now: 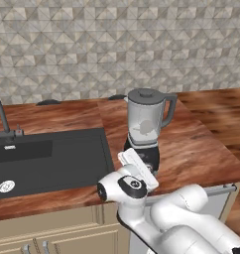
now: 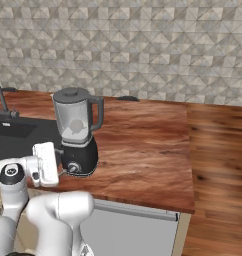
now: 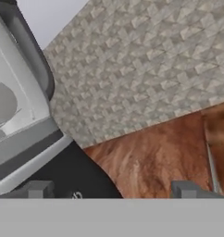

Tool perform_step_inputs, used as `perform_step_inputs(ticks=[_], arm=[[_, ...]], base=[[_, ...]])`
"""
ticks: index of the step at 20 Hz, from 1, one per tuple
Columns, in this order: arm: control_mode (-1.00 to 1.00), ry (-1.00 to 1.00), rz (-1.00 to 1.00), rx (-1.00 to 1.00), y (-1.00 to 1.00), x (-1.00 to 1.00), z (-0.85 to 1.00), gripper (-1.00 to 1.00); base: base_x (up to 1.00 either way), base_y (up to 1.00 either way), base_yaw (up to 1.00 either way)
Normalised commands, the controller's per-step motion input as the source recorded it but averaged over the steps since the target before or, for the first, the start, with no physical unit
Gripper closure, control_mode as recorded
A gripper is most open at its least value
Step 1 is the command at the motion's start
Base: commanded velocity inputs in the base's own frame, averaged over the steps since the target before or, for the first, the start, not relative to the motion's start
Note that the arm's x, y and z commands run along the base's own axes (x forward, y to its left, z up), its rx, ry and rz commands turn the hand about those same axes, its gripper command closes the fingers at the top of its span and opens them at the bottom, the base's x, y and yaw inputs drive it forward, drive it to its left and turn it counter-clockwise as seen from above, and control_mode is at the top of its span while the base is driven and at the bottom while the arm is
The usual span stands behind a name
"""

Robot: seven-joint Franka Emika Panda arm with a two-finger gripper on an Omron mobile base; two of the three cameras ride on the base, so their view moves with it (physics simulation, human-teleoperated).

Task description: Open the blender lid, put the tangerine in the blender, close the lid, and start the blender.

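Note:
The blender (image 1: 142, 115) (image 2: 82, 112) stands on the wooden counter right of the sink, and the dark grey blender lid (image 1: 145, 93) (image 2: 70, 93) sits on its jar. A pale round shape shows through the jar wall (image 3: 3, 102); I cannot tell if it is the tangerine. My gripper (image 2: 64, 169) (image 3: 113, 190) is low at the front of the black base (image 3: 72, 178), beside the silver knob (image 2: 73, 167). Its fingertips (image 3: 37, 190) stand wide apart, open, with nothing between them.
A black sink (image 1: 47, 158) with a faucet (image 1: 3, 119) lies left of the blender. The counter (image 2: 143, 150) runs on to the right and ends at an edge above the wooden floor (image 2: 218, 165). A tiled wall backs it.

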Motion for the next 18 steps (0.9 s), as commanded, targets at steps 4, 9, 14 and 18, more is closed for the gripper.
perform_step_inputs(ticks=[4, 9, 14, 18], arm=[[-1.00, -0.23, 0.27, 0.00, -0.19, -0.31, -0.14, -1.00], [-1.00, -0.21, 0.21, 0.00, -0.25, -0.01, -0.05, -1.00], [-1.00, -0.12, 0.05, 0.00, 0.00, -0.02, 0.28, -1.00], [-1.00, 0.00, 0.00, 0.00, 0.00, 0.00, 0.37, -1.00]], base=[[0.00, 0.00, 0.00], [0.00, 0.00, 0.00], [0.00, 0.00, 0.00], [0.00, 0.00, 0.00]])
